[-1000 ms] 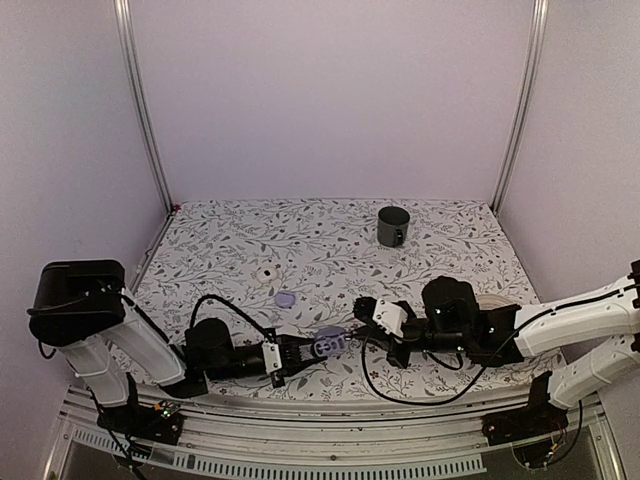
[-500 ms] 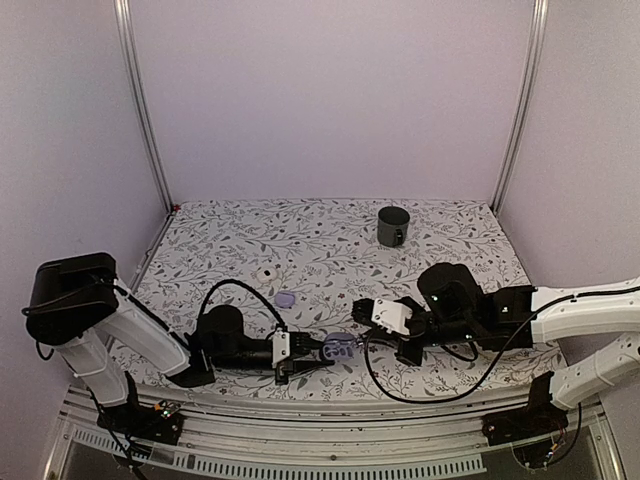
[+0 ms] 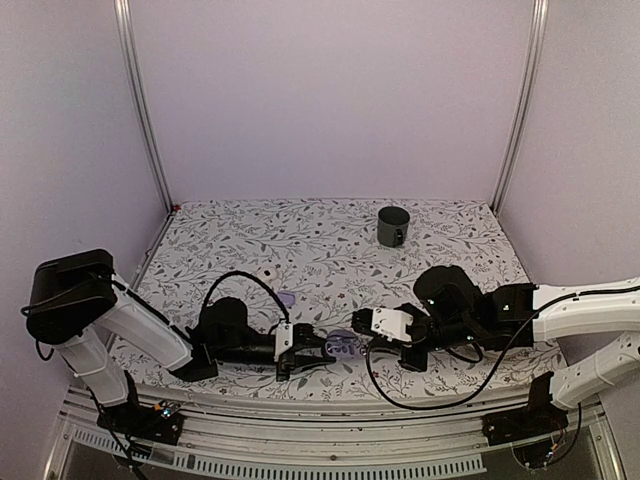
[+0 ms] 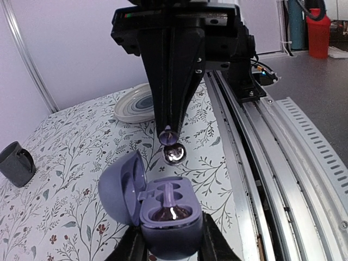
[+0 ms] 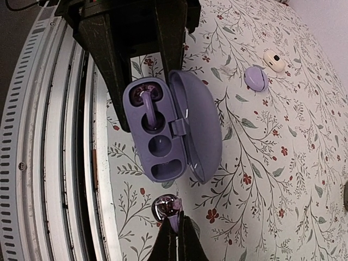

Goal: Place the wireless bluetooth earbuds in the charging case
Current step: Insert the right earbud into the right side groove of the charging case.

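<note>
Two black grippers meet low on the white floral-printed table cover (image 3: pixel 300 240), near its 6 o'clock edge in the top view. The left gripper (image 3: pixel 322 352) is clenched on the small glossy blue-violet clamshell charging case (image 5: pixel 202 128), with its fingers (image 4: pixel 133 247) pressing the base from both sides. The charging case is open, and its lid is swung back on the hinge toward 12 o'clock.

One glossy violet seated earbud (image 5: pixel 145 103) with a short stem lies in the socket nearest the left gripper's fingers. The empty socket (image 5: pixel 159 157) next to it shows its bare hollows. The right gripper (image 5: pixel 173 225) is pinched tight on the stem of a second earbud (image 5: pixel 166 206). That earbud's mirror-shiny rounded head points at the case and hangs just beside the rim by the empty socket, with a narrow gap between them.

A dark grey ceramic mug (image 3: pixel 392 226) stands well apart toward 1 o'clock, near the back wall. A flat lilac disc (image 3: pixel 286 299) lies near the case at about 11 o'clock from it. A small white round piece with a dark centre (image 3: pixel 266 272) sits just beyond the disc on the same line. In the left wrist view, a white plate with a blue-grey centre (image 4: pixel 138 103) rests on the cover behind the right gripper.
</note>
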{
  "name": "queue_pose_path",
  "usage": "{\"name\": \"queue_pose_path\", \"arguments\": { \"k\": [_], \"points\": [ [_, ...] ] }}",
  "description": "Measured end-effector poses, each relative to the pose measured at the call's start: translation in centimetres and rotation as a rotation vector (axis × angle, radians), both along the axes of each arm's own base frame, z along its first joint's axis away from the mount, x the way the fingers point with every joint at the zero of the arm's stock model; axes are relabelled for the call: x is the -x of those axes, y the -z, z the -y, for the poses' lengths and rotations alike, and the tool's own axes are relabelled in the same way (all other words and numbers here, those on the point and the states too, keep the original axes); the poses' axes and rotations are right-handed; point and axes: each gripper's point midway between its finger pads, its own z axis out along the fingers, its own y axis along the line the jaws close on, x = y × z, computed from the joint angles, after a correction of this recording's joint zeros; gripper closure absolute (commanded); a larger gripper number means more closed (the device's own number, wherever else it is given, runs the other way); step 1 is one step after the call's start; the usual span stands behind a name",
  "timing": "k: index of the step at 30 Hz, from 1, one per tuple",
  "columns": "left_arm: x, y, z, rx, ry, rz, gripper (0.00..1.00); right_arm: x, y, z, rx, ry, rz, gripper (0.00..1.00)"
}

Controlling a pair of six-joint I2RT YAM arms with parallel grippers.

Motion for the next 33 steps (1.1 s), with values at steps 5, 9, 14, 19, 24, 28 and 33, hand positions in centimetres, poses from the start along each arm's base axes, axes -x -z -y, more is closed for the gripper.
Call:
{"name": "queue_pose_path", "arguments": {
  "k": [5, 9, 14, 19, 24, 28, 33],
  "points": [
    [-0.1, -0.5, 0.5, 0.007, 0.011, -0.004, 1.00, 0.4, 0.3, 0.1, 0.016, -0.007, -0.010, 0.99],
    [-0.1, -0.4, 0.6, 0.004, 0.017, -0.012, 1.00, 0.6, -0.4, -0.3, 0.012, -0.015, -0.004, 0.99],
    [0.0, 0.1, 0.6, -0.013, 0.021, -0.027, 1.00, 0.0, -2.0, -0.9, -0.013, -0.002, 0.023, 0.99],
    [0.2, 0.3, 0.5, -0.019, 0.027, -0.038, 1.00, -0.2, -1.9, -1.3, -0.003, 0.002, 0.026, 0.99],
    [0.1, 0.1, 0.6, -0.014, 0.029, -0.040, 1.00, 0.0, -0.8, -1.1, 0.035, 0.000, 0.016, 0.99],
    [0.1, 0.0, 0.7, -0.011, 0.029, -0.041, 1.00, 0.1, -0.6, -1.0, 0.046, -0.001, 0.013, 0.99],
    [0.1, -0.1, 0.8, -0.008, 0.028, -0.042, 1.00, 0.1, -0.2, -1.0, 0.056, -0.001, 0.010, 0.99]
  ]
}}
